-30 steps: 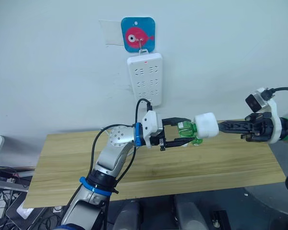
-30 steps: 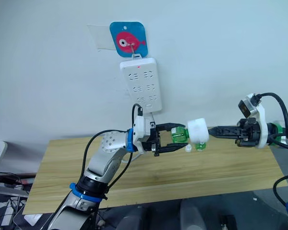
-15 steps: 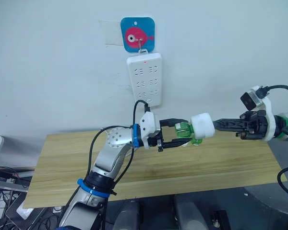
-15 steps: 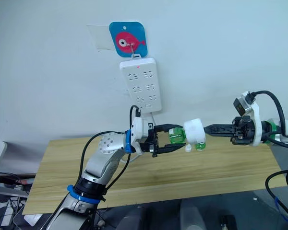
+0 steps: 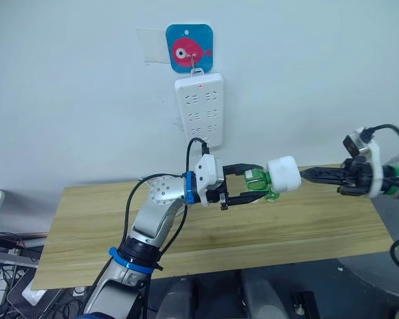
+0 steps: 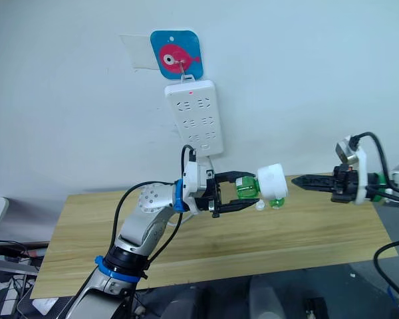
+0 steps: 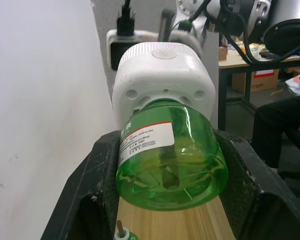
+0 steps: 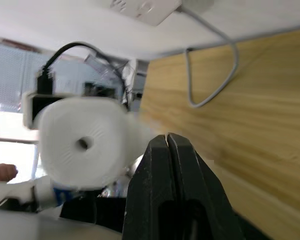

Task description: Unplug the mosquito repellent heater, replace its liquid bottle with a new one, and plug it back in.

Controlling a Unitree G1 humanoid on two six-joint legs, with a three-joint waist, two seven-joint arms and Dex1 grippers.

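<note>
The right pincer [image 6: 304,180] has let go of the heater [image 5: 283,174] and backed off, clenched empty. The left pincer [image 5: 243,187] grips the green bottle [image 5: 256,180] screwed into the heater, above the bench [image 5: 319,226].

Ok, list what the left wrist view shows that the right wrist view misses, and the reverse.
Left wrist view: the labelled green bottle seated in the heater's underside, clamped by the left gripper, plus a person's legs. Right wrist view: the shut, empty right gripper, the power strip and its cable. Shared: the white heater and the wooden table.
</note>
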